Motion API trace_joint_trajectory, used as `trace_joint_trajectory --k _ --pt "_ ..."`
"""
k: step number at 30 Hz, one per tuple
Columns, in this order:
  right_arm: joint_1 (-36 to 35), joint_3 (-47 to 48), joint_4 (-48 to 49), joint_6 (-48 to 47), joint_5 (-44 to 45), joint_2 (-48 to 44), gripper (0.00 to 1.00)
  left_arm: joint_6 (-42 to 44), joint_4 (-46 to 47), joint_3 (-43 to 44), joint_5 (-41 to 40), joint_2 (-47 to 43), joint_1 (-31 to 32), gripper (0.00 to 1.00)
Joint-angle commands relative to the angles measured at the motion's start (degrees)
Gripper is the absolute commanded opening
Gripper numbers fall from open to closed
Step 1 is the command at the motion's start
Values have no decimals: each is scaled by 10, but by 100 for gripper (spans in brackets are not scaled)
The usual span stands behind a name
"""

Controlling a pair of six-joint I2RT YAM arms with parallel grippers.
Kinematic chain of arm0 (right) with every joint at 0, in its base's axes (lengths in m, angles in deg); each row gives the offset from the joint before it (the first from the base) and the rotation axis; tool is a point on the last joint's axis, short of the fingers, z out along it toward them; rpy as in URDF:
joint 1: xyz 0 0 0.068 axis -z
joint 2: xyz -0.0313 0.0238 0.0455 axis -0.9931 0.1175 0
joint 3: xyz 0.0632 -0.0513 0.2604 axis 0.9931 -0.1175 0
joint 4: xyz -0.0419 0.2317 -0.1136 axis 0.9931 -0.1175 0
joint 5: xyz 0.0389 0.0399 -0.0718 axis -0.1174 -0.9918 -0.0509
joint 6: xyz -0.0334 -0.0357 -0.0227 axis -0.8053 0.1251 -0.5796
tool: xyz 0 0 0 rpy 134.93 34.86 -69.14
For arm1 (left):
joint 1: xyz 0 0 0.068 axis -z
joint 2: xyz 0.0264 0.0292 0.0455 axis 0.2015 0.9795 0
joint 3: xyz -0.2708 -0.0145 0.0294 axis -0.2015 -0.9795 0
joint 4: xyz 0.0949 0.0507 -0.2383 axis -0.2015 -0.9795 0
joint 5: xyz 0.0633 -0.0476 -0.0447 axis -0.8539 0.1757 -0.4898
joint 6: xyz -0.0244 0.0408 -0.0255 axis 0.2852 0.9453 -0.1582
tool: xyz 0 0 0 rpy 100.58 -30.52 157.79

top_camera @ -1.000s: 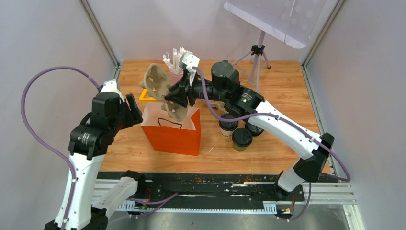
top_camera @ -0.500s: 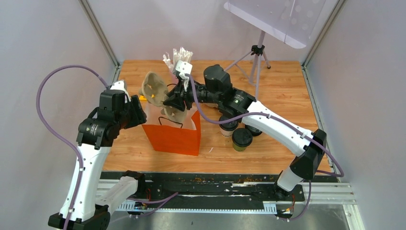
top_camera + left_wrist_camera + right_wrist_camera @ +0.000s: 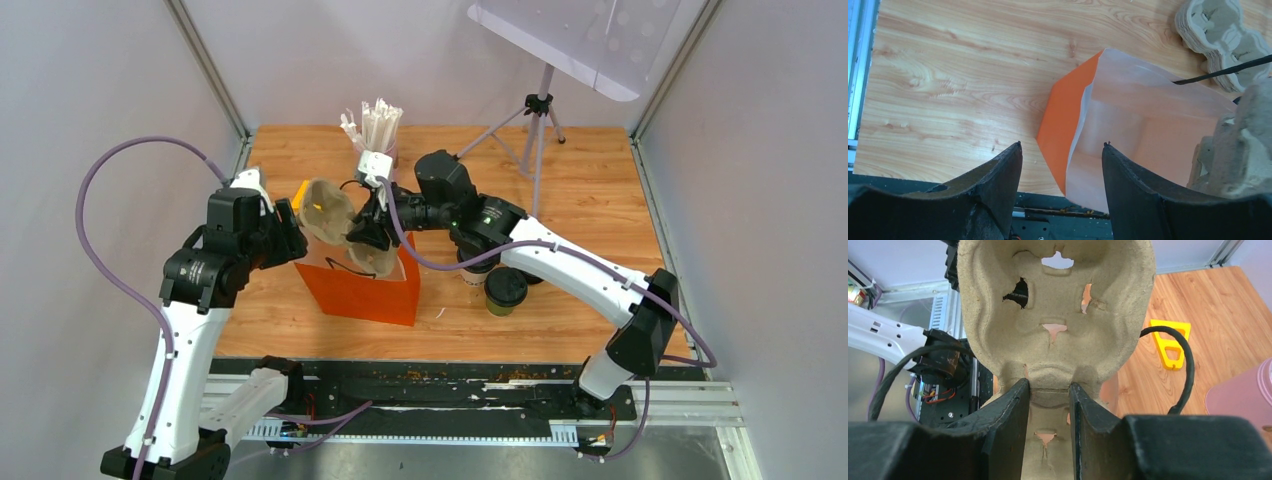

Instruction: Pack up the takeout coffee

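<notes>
Lately the right gripper (image 3: 366, 230) has swung the pulp carrier (image 3: 335, 212) down and toward the near side: over the last second it went from standing high above the far rim of the bag (image 3: 368, 288) to having its lower end at the bag's mouth. In the right wrist view the jaws pinch the carrier's middle rib (image 3: 1048, 390), with one empty pocket above them and the other below. The left gripper (image 3: 288, 228) has closed in on the bag's left side; its jaws are spread, holding nothing, and the bag's left corner (image 3: 1068, 130) lies below the gap between them. The whitish cup (image 3: 473, 272) and the green cup (image 3: 506, 286) have not moved; both stand lidded on the table (image 3: 580, 200) just right of the bag, under the right arm. Judgement: the carrier is being bagged first, the left gripper looks placed to steady the bag, and neither cup is packed yet.
</notes>
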State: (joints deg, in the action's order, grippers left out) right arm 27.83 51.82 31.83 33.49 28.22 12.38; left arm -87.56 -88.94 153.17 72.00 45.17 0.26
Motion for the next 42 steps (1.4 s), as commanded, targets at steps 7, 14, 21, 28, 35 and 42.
trace_joint_trajectory --k 7,14,21,28,35,42 --pt "-7 -2 -56 -34 21 -42 28 14 46 -34 15 -17 -5 65" --pt "-7 1 -92 -53 28 -41 27 -9 66 -10 2 -23 -4 64" --pt "-7 3 -114 -61 31 -44 27 7 87 -17 55 -6 -5 63" --pt "-7 1 -131 -70 36 -47 26 18 127 -39 102 3 -5 58" --pt "-7 0 -140 -68 39 -47 26 30 138 -62 132 2 -5 44" --pt "-7 16 -194 -77 79 -38 26 29 139 -61 159 5 -5 2"
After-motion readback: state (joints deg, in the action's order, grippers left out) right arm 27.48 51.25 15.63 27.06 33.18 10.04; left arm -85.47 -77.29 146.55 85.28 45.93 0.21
